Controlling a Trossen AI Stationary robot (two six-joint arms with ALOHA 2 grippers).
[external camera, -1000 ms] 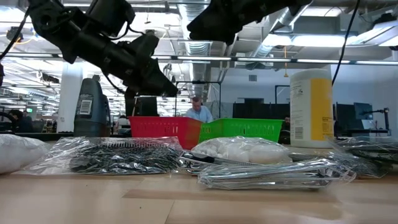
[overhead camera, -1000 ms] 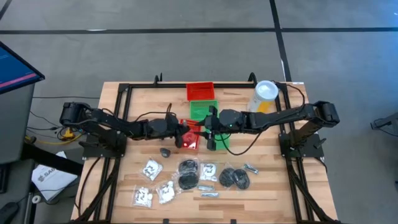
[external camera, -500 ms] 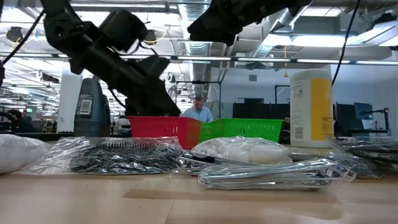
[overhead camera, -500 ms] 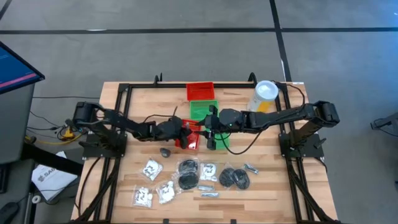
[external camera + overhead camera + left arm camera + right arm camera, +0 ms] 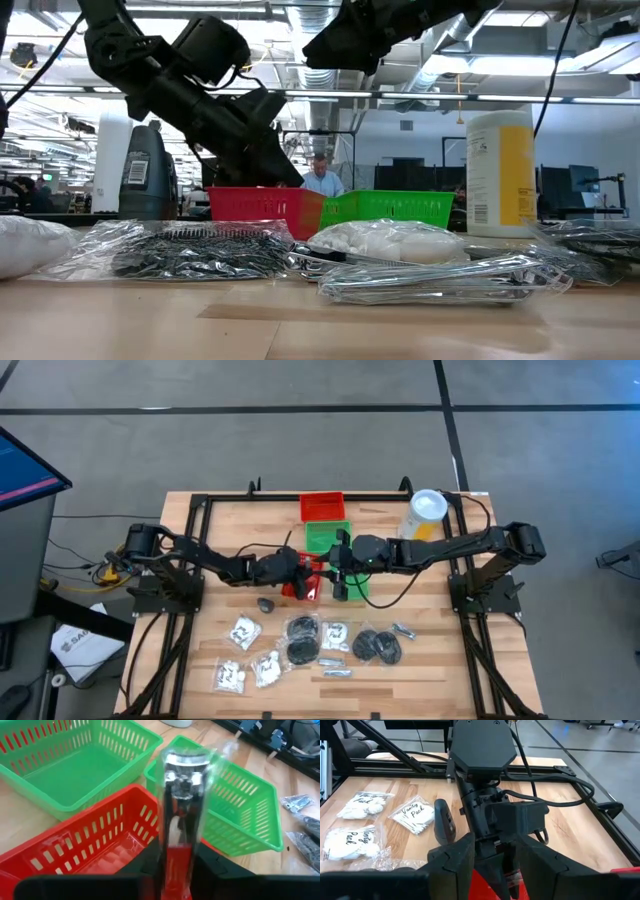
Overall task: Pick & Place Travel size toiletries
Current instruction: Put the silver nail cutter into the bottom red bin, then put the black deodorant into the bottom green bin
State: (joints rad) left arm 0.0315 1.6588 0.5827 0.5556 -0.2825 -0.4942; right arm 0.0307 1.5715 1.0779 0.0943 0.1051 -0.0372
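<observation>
From my seat the left claw [image 5: 303,571] sits over the red basket [image 5: 311,580] in the middle of the table [image 5: 190,650], and in its wrist view I see it pinching a slim silvery sachet [image 5: 181,805] upright between its fingers [image 5: 212,866], the packet's top standing above the basket's open mouth. The low view has that arm reaching down behind the red rim.

The right claw [image 5: 340,589] hangs over the near green basket [image 5: 358,586], just beside the left one. Its fingers [image 5: 452,860] stand apart with nothing between them (what fills the gap is only the other arm's wrist, farther off).

The rest of the toiletries lie on the front half of the table: clear packets with white contents [image 5: 243,630] to the left, black round discs [image 5: 303,628] in the centre and to the right, more silvery sachets [image 5: 334,659] between them, and a small dark grey piece [image 5: 266,603] near the red basket. A second red basket [image 5: 322,506] and second green basket [image 5: 327,533] sit farther back, with a yellow canister [image 5: 424,512] to their right.
</observation>
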